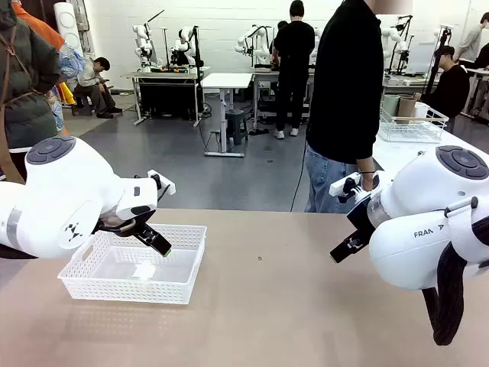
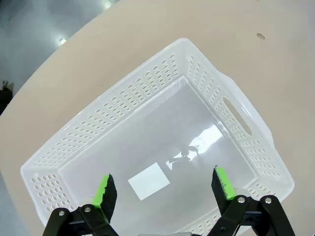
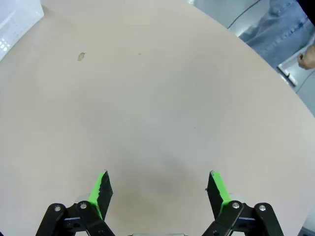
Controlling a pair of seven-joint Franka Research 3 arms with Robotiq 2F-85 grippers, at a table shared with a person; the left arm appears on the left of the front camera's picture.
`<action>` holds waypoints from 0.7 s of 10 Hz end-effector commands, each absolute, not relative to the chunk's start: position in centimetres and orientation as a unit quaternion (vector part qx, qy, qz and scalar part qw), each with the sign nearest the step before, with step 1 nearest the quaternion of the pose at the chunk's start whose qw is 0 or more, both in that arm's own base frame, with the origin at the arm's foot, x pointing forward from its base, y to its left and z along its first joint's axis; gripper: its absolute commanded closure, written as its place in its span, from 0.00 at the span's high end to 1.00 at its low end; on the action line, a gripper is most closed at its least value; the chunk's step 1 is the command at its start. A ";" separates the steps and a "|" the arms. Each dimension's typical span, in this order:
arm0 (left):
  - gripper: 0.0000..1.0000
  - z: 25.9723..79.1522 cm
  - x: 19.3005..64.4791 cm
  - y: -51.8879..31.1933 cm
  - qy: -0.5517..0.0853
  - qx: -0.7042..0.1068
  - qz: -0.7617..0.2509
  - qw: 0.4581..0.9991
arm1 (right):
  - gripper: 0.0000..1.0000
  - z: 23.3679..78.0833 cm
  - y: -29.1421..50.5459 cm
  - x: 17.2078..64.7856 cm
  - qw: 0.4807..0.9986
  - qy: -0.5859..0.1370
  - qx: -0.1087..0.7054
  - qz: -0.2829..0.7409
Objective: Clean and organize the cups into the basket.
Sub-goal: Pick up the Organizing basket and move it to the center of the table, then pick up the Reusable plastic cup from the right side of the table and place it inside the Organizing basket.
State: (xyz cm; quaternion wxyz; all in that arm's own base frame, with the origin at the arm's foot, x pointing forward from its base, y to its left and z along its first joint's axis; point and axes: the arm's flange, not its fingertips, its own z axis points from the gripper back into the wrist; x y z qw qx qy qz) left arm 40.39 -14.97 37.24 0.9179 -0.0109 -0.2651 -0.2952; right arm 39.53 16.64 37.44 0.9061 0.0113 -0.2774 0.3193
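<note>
Left claw: the left gripper (image 1: 162, 246) (image 2: 163, 183) hangs with its jaws spread wide and nothing between them, its green pads (image 2: 105, 189) tipped down over the inside of the basket without touching it.

Right claw: the right gripper (image 1: 340, 251) (image 3: 158, 181) is likewise wide open and holds nothing. It is poised in the air above the bare right half of the bench, angled down at the top.

Basket: the white perforated basket (image 1: 126, 289) (image 2: 147, 83) (image 3: 15, 22) sits flat on the left half of the bench. It lies closer to the far edge than to the near one, with an oval handle cutout (image 2: 237, 115) showing in one short wall.

Inside the basket: a white rectangular label (image 1: 144, 270) (image 2: 149, 181) lies on the glossy floor, which mirrors the claw above it.

Bench: the tan bench (image 1: 275, 306) (image 2: 236, 29) (image 3: 157, 98) carries a small dark mark (image 2: 260, 36) (image 3: 81, 56) on open surface beyond the basket, well apart from both claws.

Far edge: a person (image 1: 348, 84) in a black top and blue jeans stands at the far edge on the right, one hand (image 1: 369, 182) (image 3: 309, 58) hanging at the side just beyond the right arm.

Beyond: a white wire basket (image 1: 412, 126) stands on a neighbouring table at far right. Pale green and tan shapes (image 1: 399, 105) stand upright at it, too small to name.
</note>
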 end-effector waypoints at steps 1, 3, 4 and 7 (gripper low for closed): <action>1.00 37.2 40.4 -15.0 -0.265 -0.011 -0.295 0.918 | 1.00 37.4 16.6 39.5 0.906 -0.277 0.011 0.319; 1.00 37.2 40.4 -15.0 -0.265 -0.011 -0.295 0.918 | 1.00 37.4 16.6 39.5 0.906 -0.277 0.011 0.319; 1.00 37.2 40.4 -15.0 -0.265 -0.011 -0.295 0.918 | 1.00 37.4 16.6 39.5 0.906 -0.277 0.011 0.319; 1.00 37.2 40.4 -15.0 -0.265 -0.011 -0.295 0.918 | 1.00 37.4 16.6 39.5 0.906 -0.277 0.011 0.319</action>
